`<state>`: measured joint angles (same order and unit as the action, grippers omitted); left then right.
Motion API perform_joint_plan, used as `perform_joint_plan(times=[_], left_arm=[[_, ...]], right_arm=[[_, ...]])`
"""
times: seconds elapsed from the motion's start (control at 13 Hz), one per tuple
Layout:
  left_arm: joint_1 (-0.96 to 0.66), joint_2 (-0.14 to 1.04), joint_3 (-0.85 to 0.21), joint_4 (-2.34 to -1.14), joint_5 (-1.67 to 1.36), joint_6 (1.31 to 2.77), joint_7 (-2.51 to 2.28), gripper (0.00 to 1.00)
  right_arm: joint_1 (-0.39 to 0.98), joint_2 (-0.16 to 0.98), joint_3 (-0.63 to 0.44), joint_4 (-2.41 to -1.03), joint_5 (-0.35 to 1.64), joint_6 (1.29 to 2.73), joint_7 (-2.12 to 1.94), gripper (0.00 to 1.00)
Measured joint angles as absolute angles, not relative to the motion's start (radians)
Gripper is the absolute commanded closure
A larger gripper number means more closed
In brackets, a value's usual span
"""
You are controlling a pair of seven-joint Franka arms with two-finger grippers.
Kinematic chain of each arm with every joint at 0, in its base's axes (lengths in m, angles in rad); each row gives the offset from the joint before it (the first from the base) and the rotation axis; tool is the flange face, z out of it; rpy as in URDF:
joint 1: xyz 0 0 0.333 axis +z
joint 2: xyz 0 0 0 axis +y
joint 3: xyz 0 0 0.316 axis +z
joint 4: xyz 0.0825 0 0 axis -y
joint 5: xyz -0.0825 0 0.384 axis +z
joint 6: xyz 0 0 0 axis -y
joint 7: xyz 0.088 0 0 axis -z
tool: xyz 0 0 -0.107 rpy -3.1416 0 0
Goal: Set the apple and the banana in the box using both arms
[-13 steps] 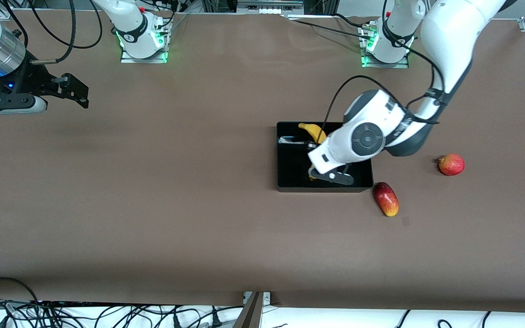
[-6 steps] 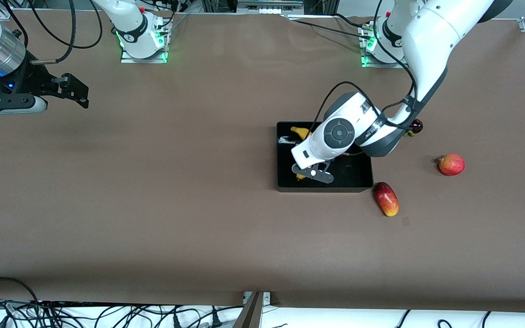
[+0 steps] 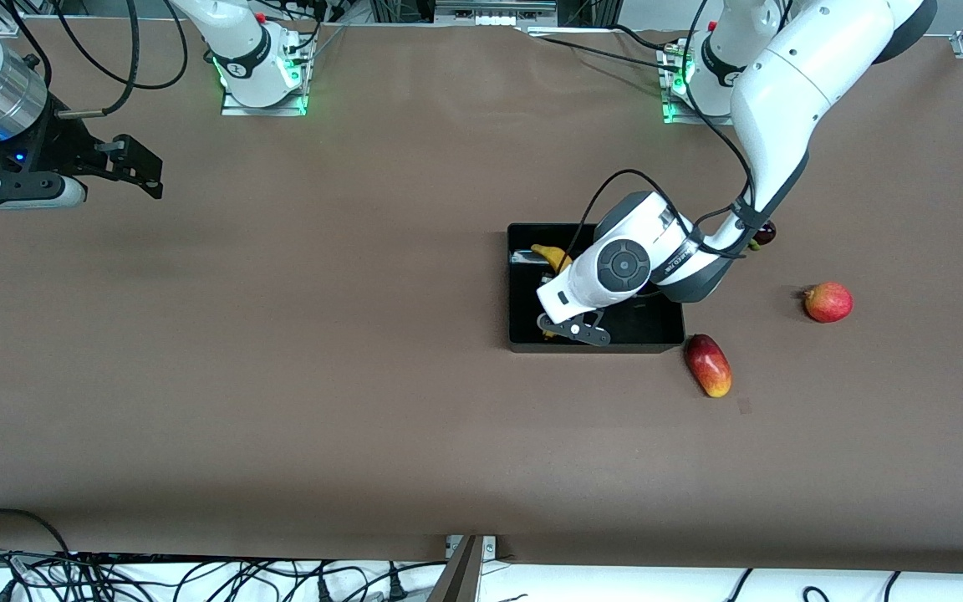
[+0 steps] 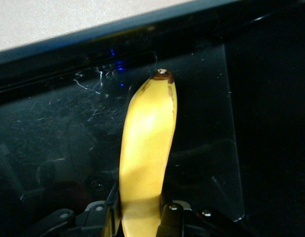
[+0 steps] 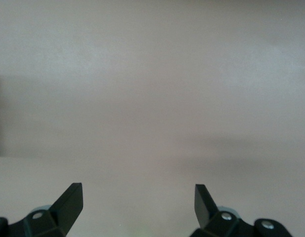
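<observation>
My left gripper (image 3: 561,324) is inside the black box (image 3: 513,288), shut on the yellow banana (image 3: 549,254). The left wrist view shows the banana (image 4: 147,138) clamped between the fingers (image 4: 171,217), its dark tip pointing at the box wall (image 4: 117,54) just above the glossy floor. A small dark red round fruit (image 3: 765,231) peeks out a little way from the box, partly hidden by the left arm; I cannot tell if it is the apple. My right gripper (image 3: 147,171) waits open and empty over bare table at the right arm's end, also in its wrist view (image 5: 137,197).
An oblong red-yellow fruit (image 3: 708,364) lies just outside the box's near corner. A round pinkish-red fruit with a nub (image 3: 827,302) lies farther toward the left arm's end. The brown table surface (image 3: 323,376) is bare between the box and the right gripper.
The left arm has swung toward the right arm's end and sunk lower into the box with the banana. The dark red fruit came into view. The right arm has not moved.
</observation>
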<state>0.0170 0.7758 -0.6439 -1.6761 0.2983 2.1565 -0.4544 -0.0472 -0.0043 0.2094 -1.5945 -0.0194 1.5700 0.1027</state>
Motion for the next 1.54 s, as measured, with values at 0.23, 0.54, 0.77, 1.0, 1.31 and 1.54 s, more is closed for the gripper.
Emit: perform_joint_plan(times=[0.23, 0.54, 0.77, 1.0, 1.31, 1.54], left_arm=[[0.018, 0.758, -0.644, -1.658, 0.333, 2.141, -0.455, 0.0], [0.036, 0.579, -0.644, -1.557, 0.335, 1.907, -0.458, 0.0], [0.103, 0.426, -0.643, -1.458, 0.335, 1.662, -0.402, 0.0], [0.19, 0.336, -0.591, -1.414, 0.241, 1.583, -0.249, 0.0], [0.046, 0.162, -0.179, -1.444, 0.061, 1.56, -0.012, 0.0], [-0.011, 0.051, -0.042, -1.549, -0.011, 1.566, -0.004, 0.0]], right_arm=[[-0.047, -0.004, 0.209, -1.594, -0.019, 1.57, 0.103, 0.0], [-0.047, -0.004, 0.209, -1.594, -0.019, 1.57, 0.103, 0.0], [-0.047, -0.004, 0.209, -1.594, -0.019, 1.57, 0.103, 0.0], [-0.047, -0.004, 0.209, -1.594, -0.019, 1.57, 0.103, 0.0], [-0.047, -0.004, 0.209, -1.594, -0.019, 1.57, 0.104, 0.0], [-0.047, -0.004, 0.209, -1.594, -0.019, 1.57, 0.104, 0.0]])
